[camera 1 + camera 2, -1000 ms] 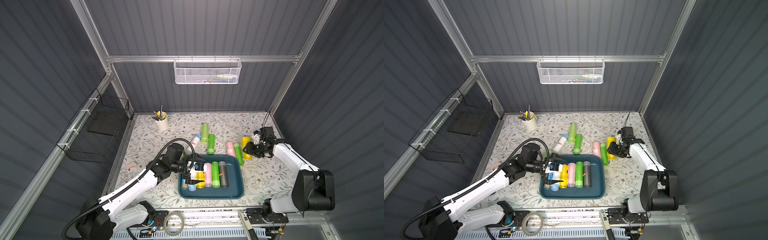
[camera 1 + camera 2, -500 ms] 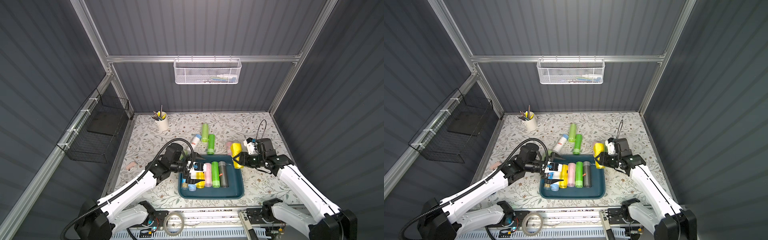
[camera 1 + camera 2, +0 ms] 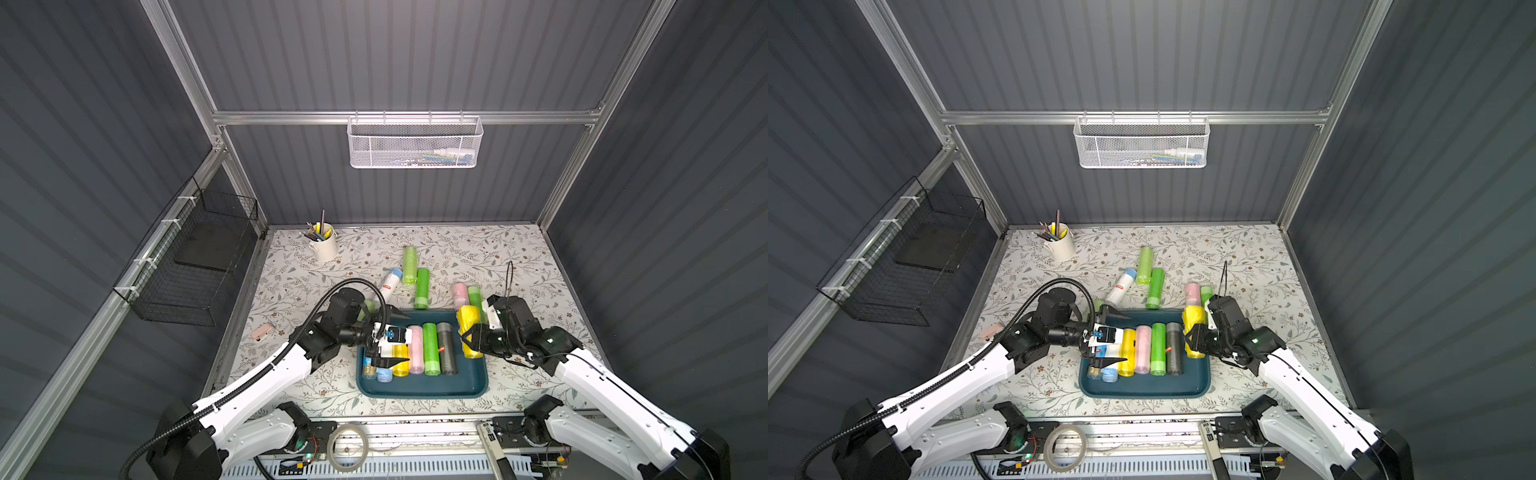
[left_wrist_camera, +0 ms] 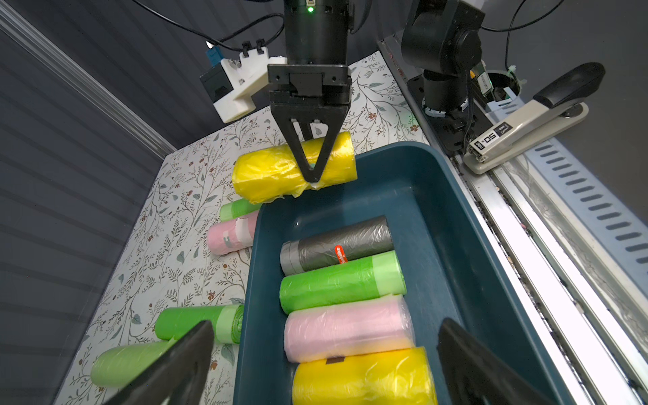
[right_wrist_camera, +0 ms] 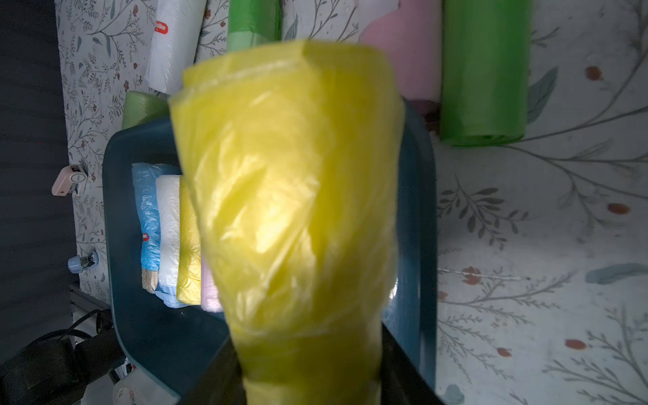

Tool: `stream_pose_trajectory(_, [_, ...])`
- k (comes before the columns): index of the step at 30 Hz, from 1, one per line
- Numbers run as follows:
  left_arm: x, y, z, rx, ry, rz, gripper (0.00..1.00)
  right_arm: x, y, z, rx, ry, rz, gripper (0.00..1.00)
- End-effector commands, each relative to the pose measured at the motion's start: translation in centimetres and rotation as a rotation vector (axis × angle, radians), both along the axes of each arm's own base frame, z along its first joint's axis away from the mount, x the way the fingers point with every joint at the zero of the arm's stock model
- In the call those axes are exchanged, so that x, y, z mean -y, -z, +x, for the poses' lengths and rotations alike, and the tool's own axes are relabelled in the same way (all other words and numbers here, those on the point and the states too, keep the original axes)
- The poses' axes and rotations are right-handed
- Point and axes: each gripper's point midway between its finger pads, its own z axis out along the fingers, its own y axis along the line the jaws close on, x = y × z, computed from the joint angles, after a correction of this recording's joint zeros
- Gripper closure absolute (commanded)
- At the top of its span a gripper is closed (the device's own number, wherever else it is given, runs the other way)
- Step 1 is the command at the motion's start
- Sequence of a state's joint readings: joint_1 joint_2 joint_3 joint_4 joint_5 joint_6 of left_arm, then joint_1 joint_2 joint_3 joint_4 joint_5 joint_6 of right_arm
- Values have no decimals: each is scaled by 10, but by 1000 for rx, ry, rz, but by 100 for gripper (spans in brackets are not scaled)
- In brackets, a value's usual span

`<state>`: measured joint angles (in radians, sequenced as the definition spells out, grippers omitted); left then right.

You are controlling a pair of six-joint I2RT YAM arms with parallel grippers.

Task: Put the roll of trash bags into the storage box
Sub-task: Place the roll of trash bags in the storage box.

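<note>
Right fingers (image 4: 294, 143) clamped on the yellow roll (image 4: 266, 171), long axis twelve-to-six, hanging over the free three-o'clock side of the box (image 4: 473, 263) (left fingers (image 4: 189, 354) apart, idle at nine).

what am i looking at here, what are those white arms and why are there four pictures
Two white robot arms stand at the near edge of a flowered table; each ends in a two-fingered gripper. Two pictures look down from overhead, nearly alike; two come from cameras on the wrists. On the table lie loose rolls of trash bags, a pen cup and a teal storage box that holds several rolls. The right gripper is shut on a yellow roll, held about over the box's rim. The left gripper is open and empty, above the rolls in the box.
</note>
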<state>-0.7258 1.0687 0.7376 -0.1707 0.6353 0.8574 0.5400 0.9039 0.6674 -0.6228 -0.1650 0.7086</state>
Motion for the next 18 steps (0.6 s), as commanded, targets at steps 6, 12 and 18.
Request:
stream_pose_trajectory(6, [0,-2,-3,-2,8,0,0,4,15,-7,-33,83,-70,51])
stream_pose_trajectory(12, [0,-1,-3,-3,8,4,0,-4,28,-12,-54,57,-121,51])
stream_pose_trajectory(18, [1,-1,-4,-10,15,5,0,-8,41,-11,-67,54,-130,51])
